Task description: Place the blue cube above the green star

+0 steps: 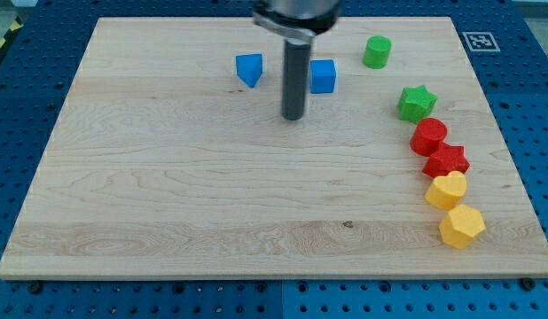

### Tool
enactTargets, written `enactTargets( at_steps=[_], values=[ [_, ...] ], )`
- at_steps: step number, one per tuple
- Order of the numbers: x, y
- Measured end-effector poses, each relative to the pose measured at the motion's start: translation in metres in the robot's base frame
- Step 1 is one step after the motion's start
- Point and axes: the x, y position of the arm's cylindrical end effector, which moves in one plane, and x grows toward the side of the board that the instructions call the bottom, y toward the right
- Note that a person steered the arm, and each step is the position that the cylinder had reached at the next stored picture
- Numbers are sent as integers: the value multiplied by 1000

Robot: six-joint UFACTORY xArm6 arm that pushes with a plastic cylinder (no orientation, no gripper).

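The blue cube (323, 76) lies near the view's top, right of centre. The green star (417, 103) lies to its right and slightly lower, at the head of a curved row of blocks. My tip (293, 116) rests on the board just left of and below the blue cube, close to its lower left corner but apart from it. The rod rises from there to the view's top and hides a little of the board behind it.
A second blue block (249, 69), wedge-like, lies left of the rod. A green cylinder (377, 52) lies above the star. Below the star run a red cylinder (428, 136), a red star (446, 161), a yellow block (447, 190) and a yellow hexagon (461, 226).
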Motion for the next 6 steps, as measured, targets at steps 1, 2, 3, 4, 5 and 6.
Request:
enactTargets(
  at_steps=[1,2,3,4,5,6],
  values=[
    [-21,-19],
    [-35,-19],
    [-50,-19],
    [-70,-13],
    [-69,5],
    [-69,41]
  ],
)
